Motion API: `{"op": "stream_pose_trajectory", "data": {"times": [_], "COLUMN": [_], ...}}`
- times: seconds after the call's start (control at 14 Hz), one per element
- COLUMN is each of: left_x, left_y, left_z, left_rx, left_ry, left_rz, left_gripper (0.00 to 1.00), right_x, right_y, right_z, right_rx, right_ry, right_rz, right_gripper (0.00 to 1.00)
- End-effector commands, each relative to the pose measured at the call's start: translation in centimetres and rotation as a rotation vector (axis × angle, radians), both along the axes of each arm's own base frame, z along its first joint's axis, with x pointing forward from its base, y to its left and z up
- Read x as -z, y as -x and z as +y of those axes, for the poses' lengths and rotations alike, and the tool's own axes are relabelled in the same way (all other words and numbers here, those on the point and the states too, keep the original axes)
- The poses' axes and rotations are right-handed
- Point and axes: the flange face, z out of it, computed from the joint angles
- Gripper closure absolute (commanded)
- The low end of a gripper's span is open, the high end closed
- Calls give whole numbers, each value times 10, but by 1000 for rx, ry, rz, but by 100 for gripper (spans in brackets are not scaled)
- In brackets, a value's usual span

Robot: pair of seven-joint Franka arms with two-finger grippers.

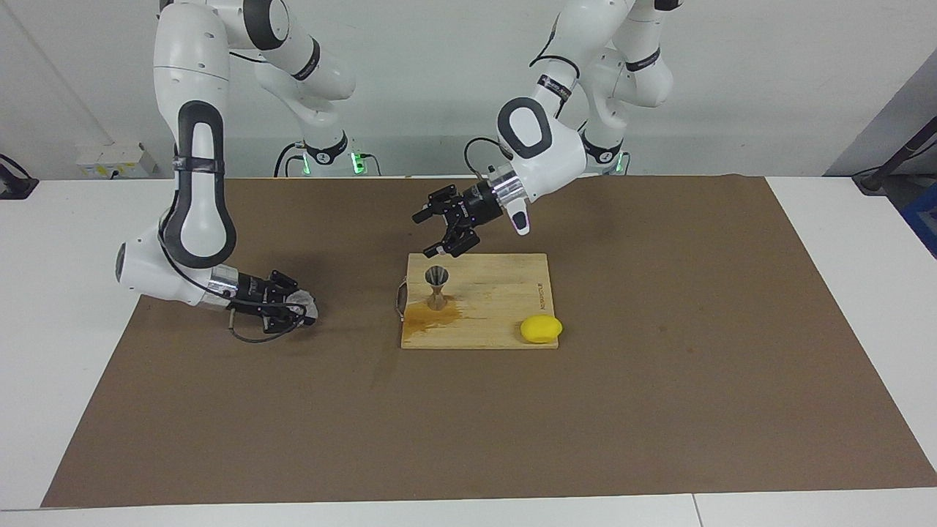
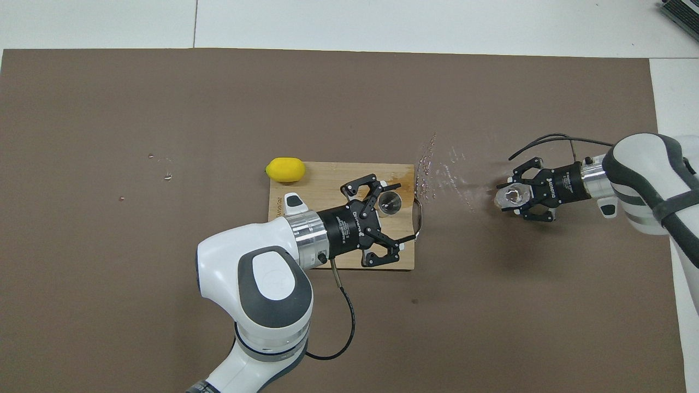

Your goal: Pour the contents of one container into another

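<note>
Amber liquid stains the wooden cutting board around the foot of the jigger, and a trail of wet droplets runs over the brown mat from the board's handle end toward the right arm's end of the desk, so a pour seems to have been made already, and not cleanly. The jigger stands upright on the board near that handle end; the overhead view looks into its upper cup, but I cannot tell whether any liquid is in it. The left tool hangs in the air over the edge of the board nearest the robots, above the jigger and apart from it, its fingers spread wide and holding nothing. The right tool is low at the mat toward the right arm's end of the desk, closed around the small clear glass tumbler, which stands upright in the grip with its mouth pointing up; whether the glass rests on the mat or is just clear of it I cannot tell. A yellow lemon sits at the board's corner farthest from the robots, untouched. As I judge it, the transfer itself looks still to come, with the tumbler well apart from the jigger; what may be left is carrying the glass to the jigger to pour, while the left arm draws back.
</note>
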Motion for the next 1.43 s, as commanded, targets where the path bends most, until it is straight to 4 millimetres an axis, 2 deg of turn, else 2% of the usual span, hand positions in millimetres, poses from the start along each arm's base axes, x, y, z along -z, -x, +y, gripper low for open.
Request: {"op": "stream_pose_trajectory", "data": {"times": [0.0, 0.14, 0.29, 0.5, 0.57, 0.79, 0.93, 1.07, 1.14, 1.21, 1.36], "left_x": [-21, -39, -49, -78, -85, -107, -133, -151, -160, -168, -175], "left_y": [-33, -63, -93, -139, -153, -175, -180, -185, -182, -177, -167], "left_z": [51, 81, 128, 190, 205, 235, 244, 261, 270, 285, 299], "left_rx": [77, 168, 209, 268, 273, 318, 387, 425, 455, 489, 617], "left_ry": [-77, -222, -341, -539, -594, -732, -860, -990, -1073, -1130, -1181], "left_rz": [-107, -243, -311, -429, -453, -512, -577, -620, -636, -620, -634], "left_gripper": [0, 0, 0, 0, 0, 0, 0, 0, 0, 0, 0], "right_x": [-31, -50, -63, -77, -82, -91, -98, -109, -115, -119, -122], "right_y": [-5, -9, -10, -12, -11, -10, -9, -7, -4, -3, -2], "right_z": [21, 52, 79, 127, 143, 179, 199, 206, 214, 217, 218], "right_rx": [44, 50, 63, 66, 69, 113, 125, 121, 108, 105, 102], "right_ry": [8, 39, 51, 106, 133, 169, 176, 190, 192, 191, 195], "right_rz": [-2, -2, 28, 24, 30, 34, 33, 16, 2, -6, -12], "right_gripper": [100, 100, 100, 100, 100, 100, 100, 100, 100, 100, 100]}}
